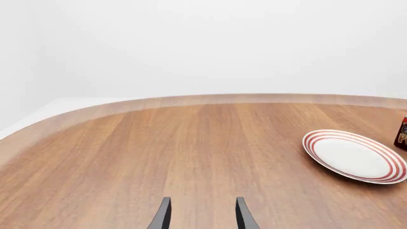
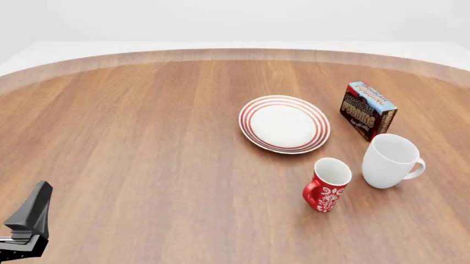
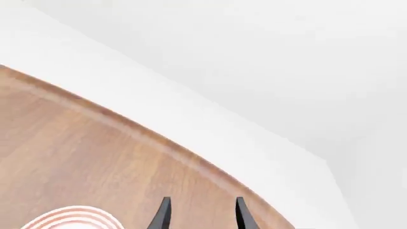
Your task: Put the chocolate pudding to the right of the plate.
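The chocolate pudding (image 2: 367, 110) is a small carton with a light blue top and a dark brown front. It stands on the wooden table just right of the plate (image 2: 284, 124), a little apart from it. The plate is white with red rings. In the left wrist view the plate (image 1: 353, 155) shows, with a sliver of the pudding (image 1: 401, 133) at the picture's edge. My left gripper (image 1: 202, 217) is open and empty, far from both. My right gripper (image 3: 202, 214) is open and empty above the table's far rim, with the plate's edge (image 3: 70, 217) just in view.
A white mug (image 2: 393, 160) stands in front of the pudding. A red patterned mug (image 2: 327, 184) stands in front of the plate. Part of my left arm (image 2: 29, 220) shows at the near left corner. My right arm is out of the front view.
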Controlling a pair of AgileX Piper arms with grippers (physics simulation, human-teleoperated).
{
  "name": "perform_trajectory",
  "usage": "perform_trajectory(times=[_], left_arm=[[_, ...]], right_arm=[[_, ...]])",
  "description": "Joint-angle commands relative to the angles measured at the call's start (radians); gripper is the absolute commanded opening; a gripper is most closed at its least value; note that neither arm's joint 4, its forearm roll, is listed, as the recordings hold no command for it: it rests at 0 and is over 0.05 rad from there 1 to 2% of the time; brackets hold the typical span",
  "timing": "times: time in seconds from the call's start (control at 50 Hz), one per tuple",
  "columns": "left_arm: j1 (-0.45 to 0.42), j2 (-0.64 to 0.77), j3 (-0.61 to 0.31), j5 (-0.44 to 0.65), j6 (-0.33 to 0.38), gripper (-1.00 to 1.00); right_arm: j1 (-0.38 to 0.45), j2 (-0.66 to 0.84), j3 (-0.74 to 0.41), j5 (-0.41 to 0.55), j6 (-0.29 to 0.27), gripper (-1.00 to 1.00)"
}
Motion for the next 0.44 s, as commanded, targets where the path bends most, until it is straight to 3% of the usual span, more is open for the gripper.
perform_trajectory(times=[0.02,0.04,0.08,0.16,0.18,0.2,0.26,0.36,0.4,0.44], left_arm=[[0.000,0.000,0.000,0.000,0.000,1.00],[0.000,0.000,0.000,0.000,0.000,1.00],[0.000,0.000,0.000,0.000,0.000,1.00],[0.000,0.000,0.000,0.000,0.000,1.00],[0.000,0.000,0.000,0.000,0.000,1.00],[0.000,0.000,0.000,0.000,0.000,1.00],[0.000,0.000,0.000,0.000,0.000,1.00],[0.000,0.000,0.000,0.000,0.000,1.00],[0.000,0.000,0.000,0.000,0.000,1.00],[0.000,0.000,0.000,0.000,0.000,1.00]], right_arm=[[0.111,-0.826,0.232,0.112,-0.052,1.00],[0.111,-0.826,0.231,0.112,-0.052,1.00],[0.156,-0.906,0.200,0.100,-0.107,1.00],[0.275,-1.010,0.261,0.026,-0.214,1.00],[0.316,-1.028,0.310,-0.048,-0.237,1.00],[0.316,-1.028,0.312,-0.049,-0.237,1.00],[0.402,-1.060,0.402,-0.176,-0.286,1.00],[0.430,-1.066,0.467,-0.262,-0.274,1.00],[0.410,-1.083,0.477,-0.253,-0.249,1.00],[0.389,-1.079,0.472,-0.231,-0.184,1.00]])
